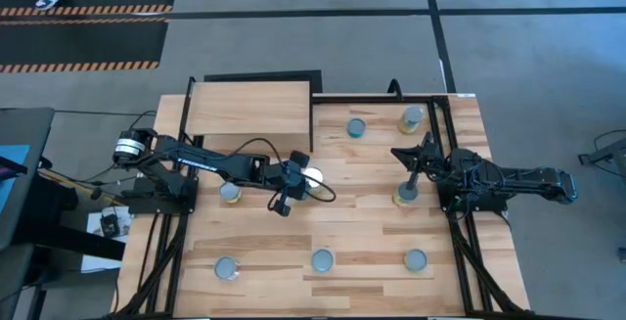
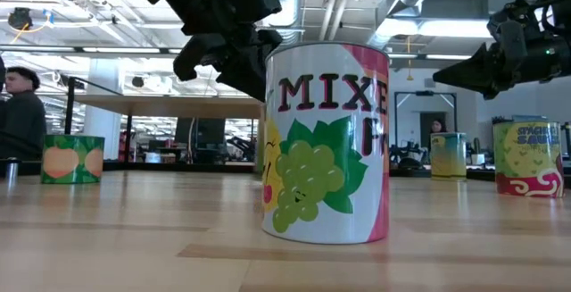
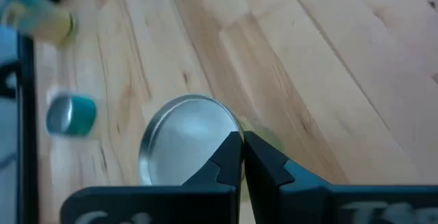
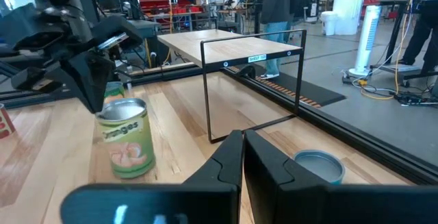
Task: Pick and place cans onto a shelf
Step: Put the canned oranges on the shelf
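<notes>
Several small cans stand upright on the plank table. The pale plywood shelf (image 1: 249,110) stands at the far left and also shows in the right wrist view (image 4: 233,46). My left gripper (image 1: 291,185) is shut and points down over the rim of a green-labelled can (image 1: 311,176), whose silvery top (image 3: 185,142) shows beside the fingertips. My right gripper (image 1: 403,156) is shut and empty above the table's right half, pointing toward the shelf. A can (image 1: 406,195) stands just nearside of it, and a blue-topped can (image 4: 316,167) lies ahead of it. My left gripper's shut fingertips (image 3: 233,148) stand at the rim of the can's top (image 3: 222,125), coming from above. I cannot tell whether they touch it. The can stands upright on the table (image 4: 126,142).
Other cans stand at the far right (image 1: 411,117) and far middle (image 1: 356,127), at the left (image 1: 231,192), and along the near edge (image 1: 226,268), (image 1: 322,259), (image 1: 415,259). The near middle one fills the low view (image 2: 326,145). A black frame (image 1: 450,134) borders the table.
</notes>
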`<state>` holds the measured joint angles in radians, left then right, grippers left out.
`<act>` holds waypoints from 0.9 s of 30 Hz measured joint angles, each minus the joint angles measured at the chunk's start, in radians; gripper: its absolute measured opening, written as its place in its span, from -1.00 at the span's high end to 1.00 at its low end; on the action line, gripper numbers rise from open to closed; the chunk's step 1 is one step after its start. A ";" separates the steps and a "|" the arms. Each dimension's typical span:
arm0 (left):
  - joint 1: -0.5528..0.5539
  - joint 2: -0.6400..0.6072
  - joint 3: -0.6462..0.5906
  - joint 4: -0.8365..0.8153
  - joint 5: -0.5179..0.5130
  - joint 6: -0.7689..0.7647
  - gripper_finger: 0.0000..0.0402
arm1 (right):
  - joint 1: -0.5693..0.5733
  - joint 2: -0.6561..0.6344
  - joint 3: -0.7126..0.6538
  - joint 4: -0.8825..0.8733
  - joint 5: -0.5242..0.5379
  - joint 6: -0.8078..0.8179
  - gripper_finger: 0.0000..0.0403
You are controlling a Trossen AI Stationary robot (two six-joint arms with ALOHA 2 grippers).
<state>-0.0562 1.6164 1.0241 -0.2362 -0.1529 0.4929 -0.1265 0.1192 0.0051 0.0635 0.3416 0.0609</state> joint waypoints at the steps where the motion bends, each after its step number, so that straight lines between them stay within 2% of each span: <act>1: 0.001 -0.004 0.001 -0.013 -0.003 -0.027 1.00 | 0.000 0.000 0.000 0.000 0.000 0.000 0.80; 12: 0.009 -0.052 0.001 -0.166 0.017 -0.209 1.00 | 0.000 0.000 0.000 0.000 0.000 0.000 0.80; 22: 0.012 -0.053 0.003 -0.207 0.022 -0.275 1.00 | 0.000 0.000 0.000 0.000 0.000 0.000 0.80; 27: 0.012 -0.053 0.003 -0.214 0.033 -0.300 0.89 | 0.000 0.000 0.000 0.000 0.000 0.000 0.80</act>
<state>-0.0444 1.5639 1.0267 -0.4500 -0.1201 0.1925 -0.1265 0.1192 0.0048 0.0635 0.3416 0.0609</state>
